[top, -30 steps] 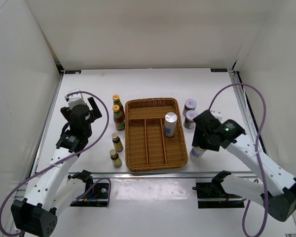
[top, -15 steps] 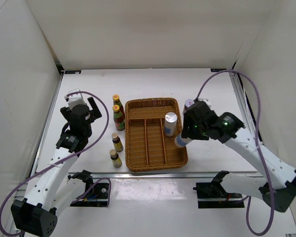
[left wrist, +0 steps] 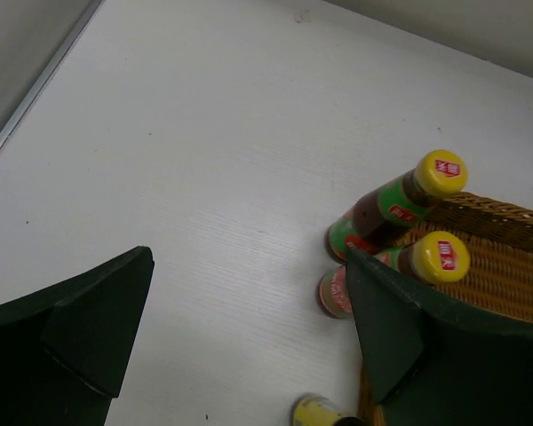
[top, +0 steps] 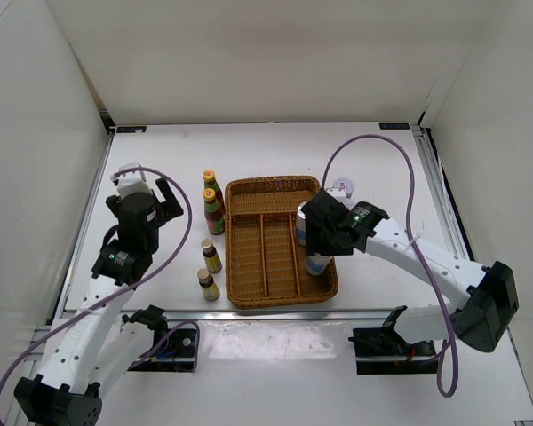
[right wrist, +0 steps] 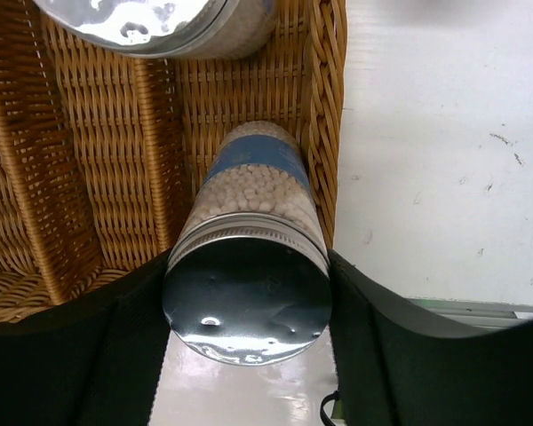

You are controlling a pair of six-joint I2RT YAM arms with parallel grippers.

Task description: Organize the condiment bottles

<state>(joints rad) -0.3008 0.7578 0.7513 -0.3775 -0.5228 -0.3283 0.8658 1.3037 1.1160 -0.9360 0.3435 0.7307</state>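
White worktop, shaker over basket.
Right fingers eased open around its rigid, probably slick body near the cap; left fingers gaped empty.

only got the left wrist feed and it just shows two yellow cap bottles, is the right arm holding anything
Observer: The right gripper is just opening around a shaker with a silver top.
Operator: where is it
Observer: Its lower end is inside the right compartment of the tray, close to the right wall.
Operator: anything else in there
Observer: A second shaker stands in the same compartment, farther from the arm bases.
Operator: any jars around
Observer: One small jar sits on the table right of the tray; the right arm may hide another.
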